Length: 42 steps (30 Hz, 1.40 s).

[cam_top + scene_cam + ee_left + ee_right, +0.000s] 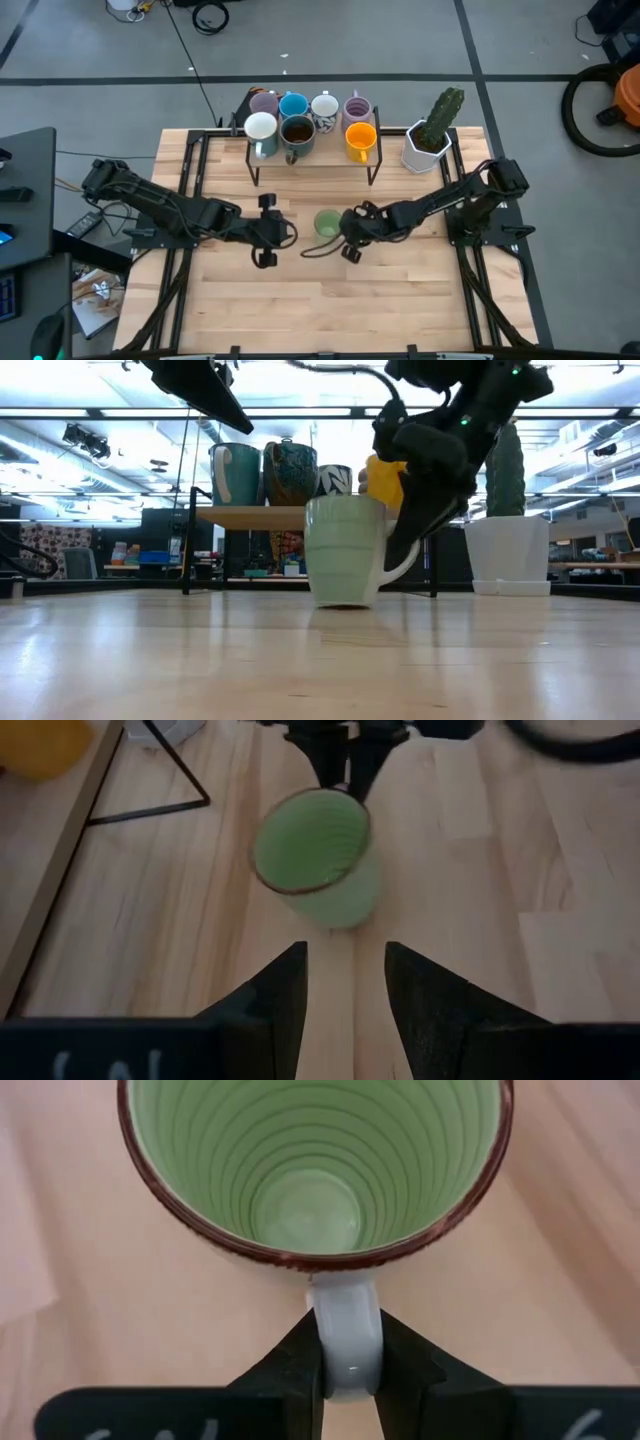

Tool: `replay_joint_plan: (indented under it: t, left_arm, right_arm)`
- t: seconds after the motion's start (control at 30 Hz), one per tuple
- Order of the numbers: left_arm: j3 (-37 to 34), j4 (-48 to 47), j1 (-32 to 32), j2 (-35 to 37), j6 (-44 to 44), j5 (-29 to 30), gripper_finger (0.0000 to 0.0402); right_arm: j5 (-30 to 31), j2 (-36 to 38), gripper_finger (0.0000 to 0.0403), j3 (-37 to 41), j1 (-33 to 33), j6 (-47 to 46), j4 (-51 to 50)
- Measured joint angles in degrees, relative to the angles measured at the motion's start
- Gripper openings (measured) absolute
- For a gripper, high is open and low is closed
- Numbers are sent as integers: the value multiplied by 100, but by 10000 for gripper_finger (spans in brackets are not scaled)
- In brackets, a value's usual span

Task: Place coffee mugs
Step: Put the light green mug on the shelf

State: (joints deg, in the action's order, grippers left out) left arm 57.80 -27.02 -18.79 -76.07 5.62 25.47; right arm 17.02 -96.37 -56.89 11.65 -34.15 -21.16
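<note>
Right tool [350, 1355] is clamped on the green mug [310, 1170] handle, the mug upright just off the surface ahead of it, being carried. Left tool [345, 990] waits opposite, fingers apart.

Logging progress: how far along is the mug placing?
Done: seven mugs sit on the rack. In hand: the right tool is shut on the green mug by its handle, just above the table. Left: racking it. The left tool waits open nearby.
</note>
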Motion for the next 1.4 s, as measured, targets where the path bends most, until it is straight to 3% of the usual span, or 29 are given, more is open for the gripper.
replay_joint_plan:
  t: [0.53,0.77,0.87,1.0,1.1,1.17,1.4]
  left_arm:
    - [0,-150,-132,0,261,-2,141]
    - [-3,72,-138,0,-899,209,141]
    - [-184,747,-78,0,-1605,246,141]
    - [-891,2628,130,2,-2508,-582,141]
    - [-1322,3530,287,11,-2569,-1265,141]
    - [-1613,3938,375,11,-2472,-1415,141]
    - [-2105,3220,487,755,-2097,-1369,141]
  right_arm:
    - [849,4,69,0,-373,-1821,-494]
    - [1133,2,67,1,-401,-1996,-442]
    - [1091,2,67,1,-443,-2014,-416]
    - [1216,-1,67,1,-377,-2241,-414]
    - [1505,-1,67,1,-227,-2347,-419]
    - [1684,7,67,1,-147,-2443,-414]
    - [1699,23,67,1,-197,-2572,-234]
